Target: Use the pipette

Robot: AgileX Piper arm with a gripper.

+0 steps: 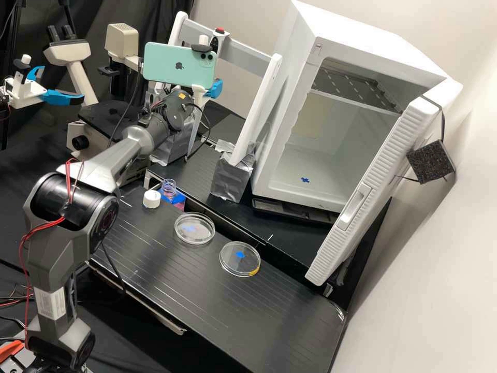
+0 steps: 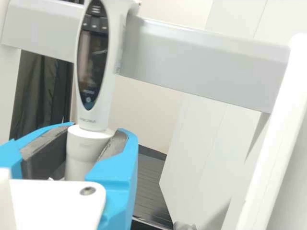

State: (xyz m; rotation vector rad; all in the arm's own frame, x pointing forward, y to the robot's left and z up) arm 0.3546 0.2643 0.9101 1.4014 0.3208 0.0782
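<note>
My gripper (image 1: 214, 89) is at the white rack behind the phone, one blue finger showing past the phone's lower right. There the pipette's red-topped upper end (image 1: 220, 34) stands above the phone. In the wrist view the pipette (image 2: 92, 62) is upright, its dark display in front of the rack's grey rail, and my gripper (image 2: 96, 132) is shut on its white collar, a finger on either side. Its lower end is hidden. Whether the rail bears it I cannot tell. On the bench are two clear dishes (image 1: 194, 228) (image 1: 239, 259) and an uncapped bottle (image 1: 169, 189).
A white cap (image 1: 151, 199) lies beside the bottle. The rack's white upright (image 1: 256, 111) stands to the right of the gripper, and beyond it the white incubator (image 1: 321, 150) with its door open. A microscope (image 1: 83, 140) is at the left.
</note>
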